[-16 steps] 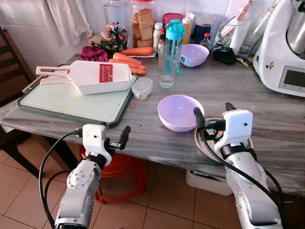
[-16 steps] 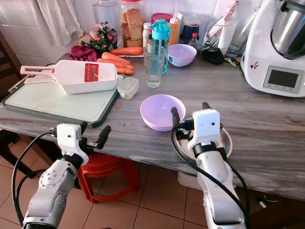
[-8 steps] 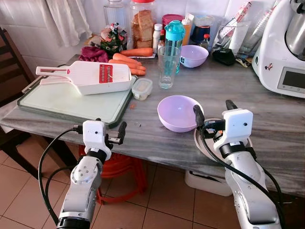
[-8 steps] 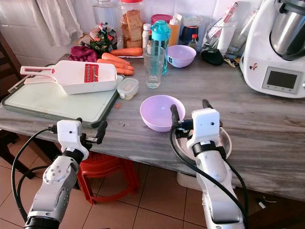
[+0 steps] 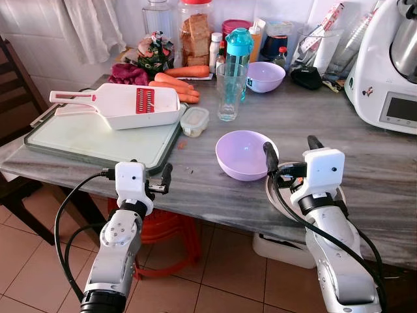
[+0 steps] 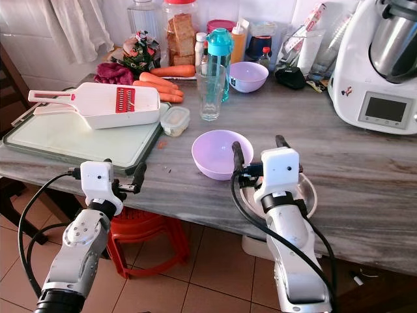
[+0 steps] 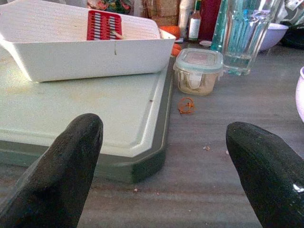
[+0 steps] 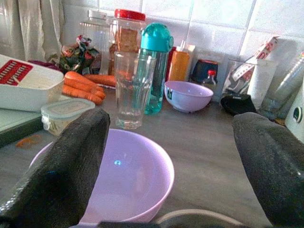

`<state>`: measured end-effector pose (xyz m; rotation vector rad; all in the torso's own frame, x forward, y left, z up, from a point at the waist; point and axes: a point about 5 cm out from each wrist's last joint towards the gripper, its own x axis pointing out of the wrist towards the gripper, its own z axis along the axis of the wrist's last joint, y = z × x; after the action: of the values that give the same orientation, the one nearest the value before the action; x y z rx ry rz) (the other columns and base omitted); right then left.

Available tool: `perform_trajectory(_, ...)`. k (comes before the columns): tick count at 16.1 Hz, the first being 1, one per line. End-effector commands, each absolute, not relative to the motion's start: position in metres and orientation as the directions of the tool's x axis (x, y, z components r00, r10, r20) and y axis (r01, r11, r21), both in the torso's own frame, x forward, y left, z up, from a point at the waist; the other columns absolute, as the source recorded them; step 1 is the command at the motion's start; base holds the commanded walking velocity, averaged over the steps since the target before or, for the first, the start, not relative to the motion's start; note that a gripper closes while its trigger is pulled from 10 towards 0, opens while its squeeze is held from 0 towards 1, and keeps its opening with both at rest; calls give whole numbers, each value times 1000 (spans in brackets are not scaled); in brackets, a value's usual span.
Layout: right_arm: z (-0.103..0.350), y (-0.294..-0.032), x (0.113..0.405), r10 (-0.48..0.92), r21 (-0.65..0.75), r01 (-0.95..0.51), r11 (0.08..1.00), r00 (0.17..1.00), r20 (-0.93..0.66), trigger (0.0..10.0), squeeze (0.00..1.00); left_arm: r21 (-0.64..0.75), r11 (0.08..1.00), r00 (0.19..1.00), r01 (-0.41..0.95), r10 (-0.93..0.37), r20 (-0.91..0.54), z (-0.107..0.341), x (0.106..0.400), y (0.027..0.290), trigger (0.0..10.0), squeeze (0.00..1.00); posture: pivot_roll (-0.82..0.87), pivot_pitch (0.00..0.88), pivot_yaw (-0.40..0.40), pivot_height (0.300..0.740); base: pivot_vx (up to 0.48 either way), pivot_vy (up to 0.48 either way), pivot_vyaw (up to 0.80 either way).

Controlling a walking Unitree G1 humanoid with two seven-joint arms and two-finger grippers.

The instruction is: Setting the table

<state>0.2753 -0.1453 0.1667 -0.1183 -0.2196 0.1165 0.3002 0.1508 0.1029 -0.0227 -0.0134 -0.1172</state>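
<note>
Bowl [image 5: 246, 154], lilac, empty, upright: near the front edge of the counter [image 5: 365, 163], right of its middle, rim touching or just overlapping a pale plate [image 6: 306, 189] at the same edge.

Listed left to right:

Cutting board [image 5: 98, 140], green-rimmed, at the front left corner of counter; white slicer [image 5: 120, 104] with red blade lying on it, handle toward the left edge.

Left gripper [image 5: 156, 187], level with the front edge, just off the near right corner of board; fingers [image 7: 66, 166] spread wide, holding nothing; well apart from bowl.

Small lidded tub [image 5: 195, 120], just beside the right edge of board. Carrots [image 5: 176, 81] further back.

Drinking glass [image 5: 230, 91], clear, upright, behind bowl toward the back; teal bottle [image 5: 238, 49] just behind it.

Second lilac bowl [image 5: 265, 75], near the back edge, among jars and bottles.

Right gripper [image 5: 290, 153], over the plate at the front edge; fingers [image 8: 66, 175] spread wide, nothing held. Left finger just beside bowl's right rim; in right wrist view bowl lies ahead and off toward the left finger, not centred between the two.

White kitchen machine [image 5: 391, 65], at the back right corner.

Judgement: right arm far nearer to bowl than left; round bowl, no long axis to match; for a rim grasp, a small shift leftward likely needed to straddle the wall.
</note>
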Motion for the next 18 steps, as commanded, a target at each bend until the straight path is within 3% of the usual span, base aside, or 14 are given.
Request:
perform_trajectory(1, 173, -143, 276, 130, -123, -102, 987, 961, 243, 10000, 0, -14, 993, 993, 120, -120, 18, 103, 302, 150, 10000, 0, 6, 14, -4, 740, 0, 0, 0)
perform_trajectory(4, 172, -143, 277, 129, -111, -105, 988, 961, 243, 10000, 0, -14, 992, 992, 123, -122, 23, 103, 303, 149, 10000, 0, 7, 12, -5, 740, 0, 0, 0)
perform_trajectory(5, 172, -144, 278, 124, -98, -103, 990, 962, 245, 10000, 1000, -15, 992, 992, 123, -122, 24, 103, 304, 149, 10000, 0, 10, 6, -5, 740, 0, 0, 0)
perform_trajectory(9, 170, -147, 280, 102, -72, -88, 994, 968, 229, 10000, 1000, -19, 992, 992, 126, -126, 25, 101, 304, 148, 10000, 0, 8, 5, -6, 740, 0, 0, 0)
perform_trajectory(10, 168, -148, 280, 92, -65, -80, 995, 972, 217, 10000, 224, -19, 991, 991, 129, -129, 25, 101, 304, 147, 10000, 0, 8, 5, -6, 740, 0, 0, 0)
perform_trajectory(11, 167, -150, 281, 82, -57, -72, 996, 974, 209, 10000, 0, -20, 991, 991, 132, -132, 23, 101, 304, 147, 10000, 0, 8, 5, -6, 740, 0, 0, 0)
perform_trajectory(12, 167, -150, 280, 81, -38, -74, 996, 973, 218, 10000, 0, -21, 991, 991, 135, -134, 23, 101, 304, 146, 10000, 0, 4, 10, -4, 740, 0, 0, 0)
perform_trajectory(13, 168, -150, 279, 81, -33, -76, 997, 971, 224, 0, 0, -21, 991, 991, 136, -135, 22, 101, 304, 146, 10000, 0, 4, 10, -4, 740, 0, 0, 0)
perform_trajectory(18, 167, -149, 279, 83, -17, -81, 997, 973, 217, 0, 0, -22, 990, 990, 138, -138, 21, 100, 304, 146, 10000, 0, 4, 14, -4, 740, 0, 0, 0)
